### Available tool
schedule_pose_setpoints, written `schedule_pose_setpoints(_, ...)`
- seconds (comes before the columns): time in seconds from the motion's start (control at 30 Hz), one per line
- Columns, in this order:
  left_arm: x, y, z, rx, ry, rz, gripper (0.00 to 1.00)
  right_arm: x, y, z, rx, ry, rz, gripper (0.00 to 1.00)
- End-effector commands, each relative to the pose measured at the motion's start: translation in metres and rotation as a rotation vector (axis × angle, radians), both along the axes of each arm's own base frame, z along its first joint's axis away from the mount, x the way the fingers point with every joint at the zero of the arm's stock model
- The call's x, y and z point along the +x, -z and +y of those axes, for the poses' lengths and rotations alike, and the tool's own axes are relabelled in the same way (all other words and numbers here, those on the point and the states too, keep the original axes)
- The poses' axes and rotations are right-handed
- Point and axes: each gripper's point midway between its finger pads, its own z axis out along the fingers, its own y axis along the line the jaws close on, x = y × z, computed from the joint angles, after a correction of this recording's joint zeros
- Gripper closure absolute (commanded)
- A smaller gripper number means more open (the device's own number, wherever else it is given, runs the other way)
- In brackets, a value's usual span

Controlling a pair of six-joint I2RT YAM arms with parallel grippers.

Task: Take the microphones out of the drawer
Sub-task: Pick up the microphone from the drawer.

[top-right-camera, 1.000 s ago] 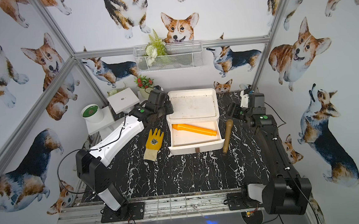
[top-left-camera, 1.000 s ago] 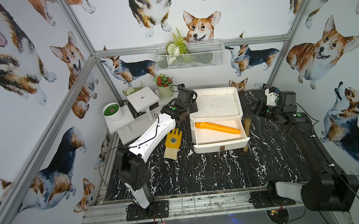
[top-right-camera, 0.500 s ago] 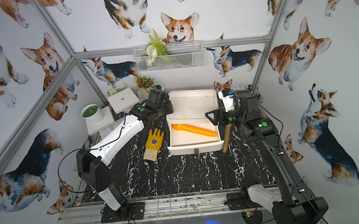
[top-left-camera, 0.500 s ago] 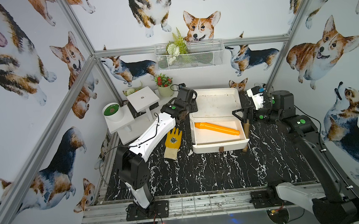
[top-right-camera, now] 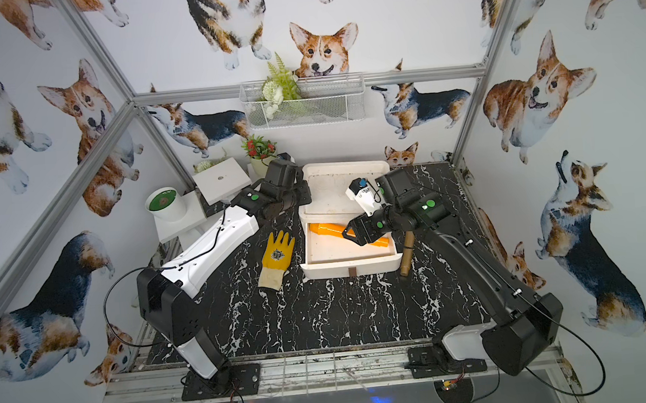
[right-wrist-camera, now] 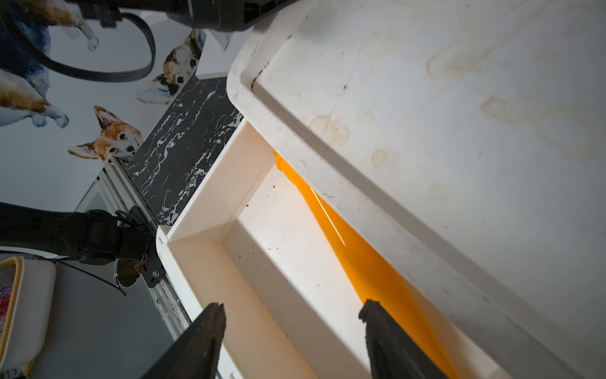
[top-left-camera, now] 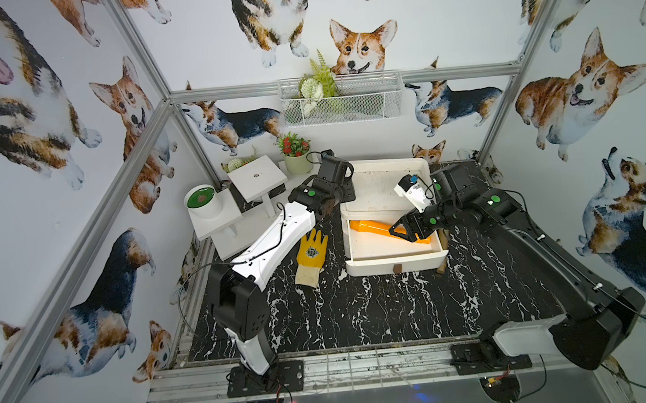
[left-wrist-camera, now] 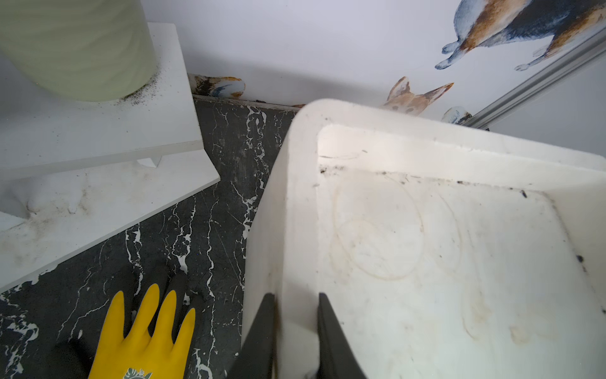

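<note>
I get both top views from high at the front, looking down on table (top-left-camera: 399,314) | left wrist: close behind left gripper (left-wrist-camera: 296,297), facing along drawer unit (left-wrist-camera: 282,203) rim | right wrist: close behind right gripper (right-wrist-camera: 292,305), facing into open drawer (right-wrist-camera: 213,183) | shared: drawer unit

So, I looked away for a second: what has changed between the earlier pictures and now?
The right gripper swung in from the back right and now hangs open over the orange plastic microphone in the pulled-out white drawer, not gripping it. Unchanged: the left gripper stays clamped on the rim of the white drawer unit; microphone, yellow rubber glove and wooden stick lie as before.
</note>
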Motion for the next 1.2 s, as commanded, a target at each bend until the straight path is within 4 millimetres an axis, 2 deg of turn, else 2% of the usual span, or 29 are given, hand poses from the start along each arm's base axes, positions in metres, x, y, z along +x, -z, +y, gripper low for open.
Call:
schedule_pose_setpoints(0.0,-0.013,0.026,0.013,0.023,-0.038,0.119,1.0,-0.002,0.014,0.0,-0.116,-0.052,0.001,0.29)
schedule_pose_setpoints(0.23,-0.014,0.026,0.013,0.02,-0.037,0.121,1.0,0.003,0.041,0.006,-0.35,-0.137,-0.035,0.3)
schedule_pose_setpoints(0.37,-0.014,0.026,0.014,0.018,-0.037,0.122,1.0,0.009,0.05,0.006,-0.452,-0.165,-0.076,0.31)
schedule_pose_setpoints(0.73,-0.014,0.03,0.013,0.013,-0.036,0.131,1.0,0.029,0.059,-0.002,-0.616,-0.187,-0.21,0.31)
schedule_pose_setpoints(0.97,-0.013,0.03,0.013,0.014,-0.039,0.129,1.0,0.034,0.071,-0.002,-0.705,-0.232,-0.297,0.32)
schedule_pose_setpoints(1.17,-0.013,0.031,0.013,0.013,-0.037,0.133,1.0,0.035,0.079,-0.001,-0.72,-0.25,-0.299,0.33)
